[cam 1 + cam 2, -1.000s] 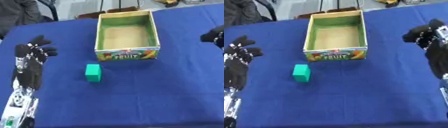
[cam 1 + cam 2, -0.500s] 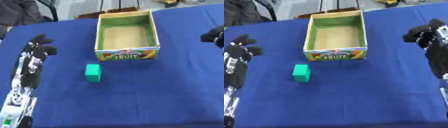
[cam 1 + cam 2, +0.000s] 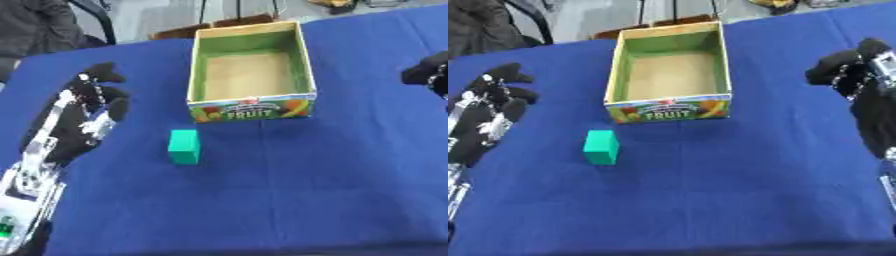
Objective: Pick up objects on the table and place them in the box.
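A green block point(image 3: 184, 146) sits on the blue table point(image 3: 289, 190), just near and left of the box point(image 3: 252, 107), not touching it; the box floor shows only bare cardboard. The left hand point(image 3: 92, 107) hovers left of the block with fingers relaxed, holding nothing. The right hand point(image 3: 852, 70) hangs at the right edge, well apart from the box, fingers curled on nothing.

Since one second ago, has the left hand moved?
Yes. The left hand has moved right, toward the green block, which stays in front of the fruit box.
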You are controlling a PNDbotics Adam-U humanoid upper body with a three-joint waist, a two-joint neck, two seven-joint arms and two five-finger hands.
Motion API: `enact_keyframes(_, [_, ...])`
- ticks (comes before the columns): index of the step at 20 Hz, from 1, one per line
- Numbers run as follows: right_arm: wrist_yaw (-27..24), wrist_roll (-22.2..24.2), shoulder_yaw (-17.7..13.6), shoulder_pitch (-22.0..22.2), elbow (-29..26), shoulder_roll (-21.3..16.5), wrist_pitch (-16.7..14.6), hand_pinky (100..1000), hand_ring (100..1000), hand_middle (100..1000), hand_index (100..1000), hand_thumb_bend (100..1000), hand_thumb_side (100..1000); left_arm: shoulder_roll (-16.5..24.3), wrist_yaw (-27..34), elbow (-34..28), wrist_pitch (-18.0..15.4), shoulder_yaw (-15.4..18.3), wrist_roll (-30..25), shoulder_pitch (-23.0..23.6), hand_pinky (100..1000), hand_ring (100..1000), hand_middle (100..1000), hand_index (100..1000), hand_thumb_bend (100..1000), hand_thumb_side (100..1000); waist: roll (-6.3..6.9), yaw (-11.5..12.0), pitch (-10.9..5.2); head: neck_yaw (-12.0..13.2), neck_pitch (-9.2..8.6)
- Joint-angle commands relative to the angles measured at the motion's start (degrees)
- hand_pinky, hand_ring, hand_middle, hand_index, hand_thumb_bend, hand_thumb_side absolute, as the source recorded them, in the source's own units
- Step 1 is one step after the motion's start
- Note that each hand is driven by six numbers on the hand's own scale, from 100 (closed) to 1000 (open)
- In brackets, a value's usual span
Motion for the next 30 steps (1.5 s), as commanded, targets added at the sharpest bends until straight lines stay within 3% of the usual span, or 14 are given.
enact_keyframes(1, [0.0,0.0,-0.3,-0.6,-0.7,-0.7,0.0,718,662,550,627,100,927,6.6,-3.2,0.6,0.5,-1.5,-3.1,-2.2,770,713,751,914,522,458,-0.49,0.0,-0.95,0.0,-0.07])
enact_keyframes(4, [0.0,0.0,-0.3,-0.6,-0.7,-0.6,0.0,718,662,550,627,100,926,9.7,-6.2,2.0,0.1,-2.1,-6.1,-4.5,776,719,755,915,533,452,-0.76,-0.1,-0.9,0.1,-0.04])
enact_keyframes(13, [0.0,0.0,-0.2,-0.5,-0.6,-0.5,0.1,718,662,549,627,100,927,11.3,-14.9,6.9,-0.9,-5.3,-14.1,-10.2,762,712,742,915,617,449,-0.67,-0.1,-1.13,0.0,0.32])
enact_keyframes(26, [-0.1,0.1,-0.1,-0.6,-0.6,-0.3,0.1,717,661,549,626,100,928,5.0,-27.6,14.4,-1.6,-9.4,-13.6,-14.3,712,661,698,896,639,480,-0.88,-0.1,-1.16,0.3,0.19])
enact_keyframes(30, [-0.1,0.2,-0.1,-0.6,-0.6,-0.3,0.1,717,661,548,626,100,928,2.6,-34.4,16.5,-2.8,-10.1,-12.6,-14.9,707,652,689,892,646,484,-0.94,-0.2,-1.15,0.5,0.26])
